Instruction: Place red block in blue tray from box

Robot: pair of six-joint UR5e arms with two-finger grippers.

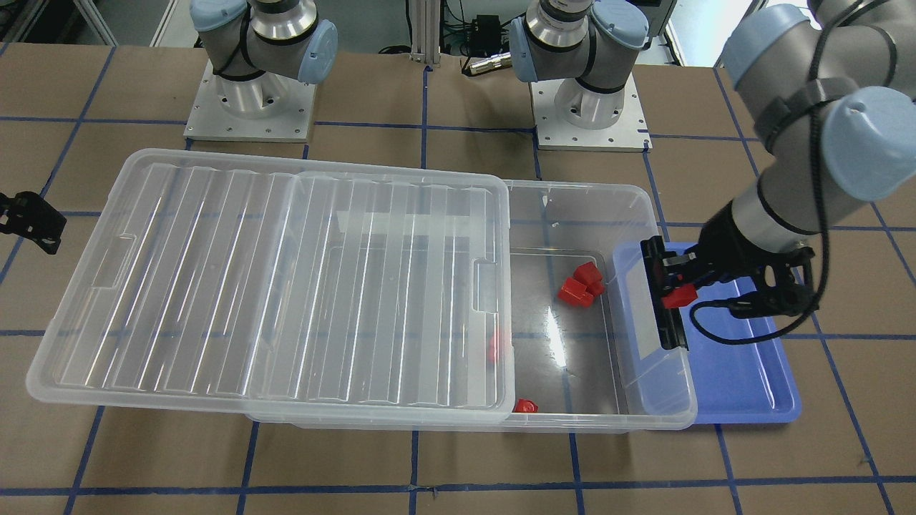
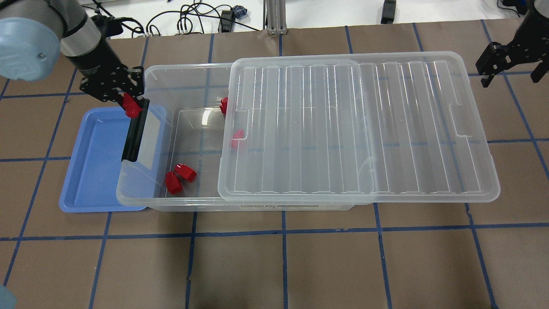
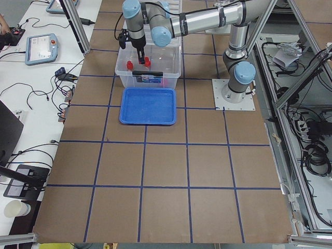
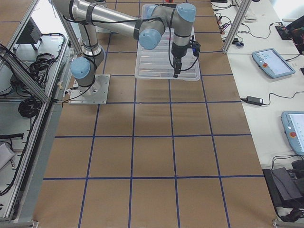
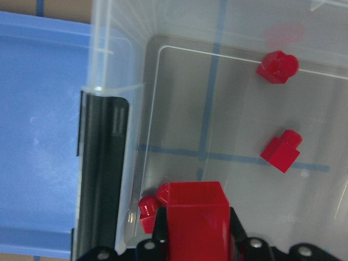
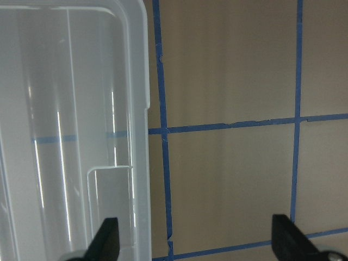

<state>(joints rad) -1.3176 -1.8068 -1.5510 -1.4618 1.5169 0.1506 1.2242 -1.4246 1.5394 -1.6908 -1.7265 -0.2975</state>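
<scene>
My left gripper (image 2: 130, 104) is shut on a red block (image 2: 131, 107) and holds it above the black latch handle (image 2: 135, 134) at the box's (image 2: 150, 201) short end, right beside the blue tray (image 2: 96, 165). The left wrist view shows the held block (image 5: 196, 215) between the fingers, over the box edge, with the tray (image 5: 38, 136) to its left. The front view shows the same grip (image 1: 678, 295). My right gripper (image 2: 510, 77) is open and empty, off the far end of the lid (image 2: 356, 128).
Several more red blocks lie in the box's open part, two together (image 2: 180, 177) near the wall on my side and others (image 2: 237, 138) at the lid's edge. The ribbed lid is slid aside and covers most of the box. The right wrist view shows lid corner (image 6: 70, 136) and bare table.
</scene>
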